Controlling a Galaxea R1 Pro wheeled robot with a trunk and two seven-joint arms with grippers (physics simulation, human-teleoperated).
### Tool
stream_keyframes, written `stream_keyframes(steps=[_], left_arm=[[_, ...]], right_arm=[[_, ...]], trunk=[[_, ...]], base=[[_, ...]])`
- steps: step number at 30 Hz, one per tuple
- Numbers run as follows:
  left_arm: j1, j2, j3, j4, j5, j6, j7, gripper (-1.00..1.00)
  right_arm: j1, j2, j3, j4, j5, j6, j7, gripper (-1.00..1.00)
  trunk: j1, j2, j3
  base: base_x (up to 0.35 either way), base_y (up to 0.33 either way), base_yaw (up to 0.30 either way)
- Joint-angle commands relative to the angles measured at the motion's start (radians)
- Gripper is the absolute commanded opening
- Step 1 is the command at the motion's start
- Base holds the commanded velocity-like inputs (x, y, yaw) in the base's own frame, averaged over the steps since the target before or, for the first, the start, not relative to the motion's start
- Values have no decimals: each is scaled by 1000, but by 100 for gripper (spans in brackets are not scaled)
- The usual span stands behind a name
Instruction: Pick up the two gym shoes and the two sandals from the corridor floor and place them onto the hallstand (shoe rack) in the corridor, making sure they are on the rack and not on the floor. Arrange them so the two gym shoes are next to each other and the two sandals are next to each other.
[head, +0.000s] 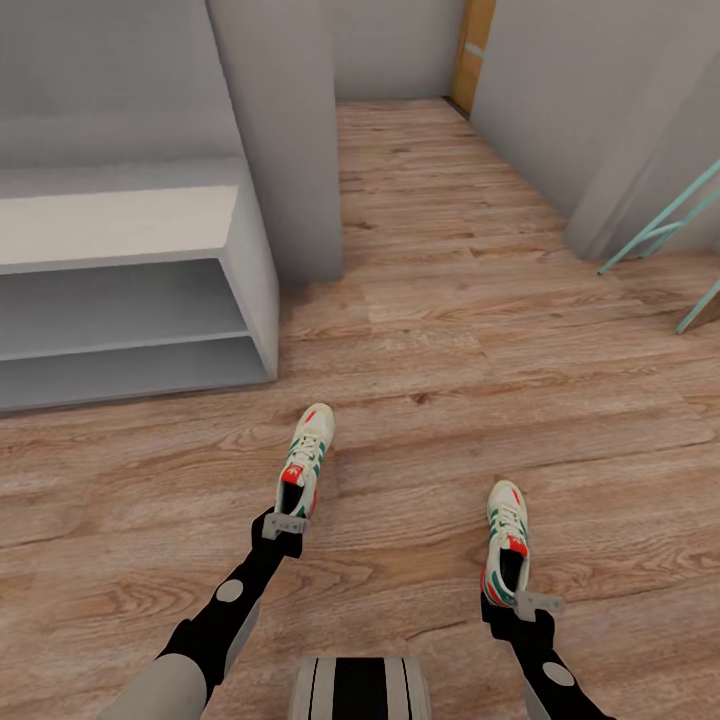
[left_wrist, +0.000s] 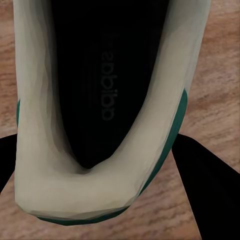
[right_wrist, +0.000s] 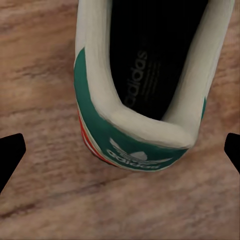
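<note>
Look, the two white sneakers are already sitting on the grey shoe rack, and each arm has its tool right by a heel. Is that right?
Not quite. The head view shows the left sneaker held in the left tool and the right one lying on the wood floor, neither on the shoe rack. The left tool and right tool are indeed at the heels.

Cream-white gym shoes (head: 305, 462) with green stripes and red-orange tongues, light brown wood-grain floor (head: 450, 330), pale grey hallstand (head: 140, 290)
</note>
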Motion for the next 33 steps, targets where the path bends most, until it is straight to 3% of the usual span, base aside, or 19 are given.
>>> stream_keyframes(steps=[1, 31, 33], left_arm=[[0, -1, 8, 0, -10, -4, -5, -100], [-1, 0, 8, 0, -10, -2, -3, -100], [-1, 0, 8, 0, -10, -2, -3, -100]], right_arm=[[-1, 0, -5, 1, 11, -3, -2, 100], [-1, 0, -5, 1, 11, -3, -2, 100], [-1, 0, -5, 1, 11, -3, -2, 100]], trunk=[[0, 0, -1], [0, 0, -1], [1, -1, -8]], base=[[8, 0, 0], [18, 0, 0], [0, 0, 0]])
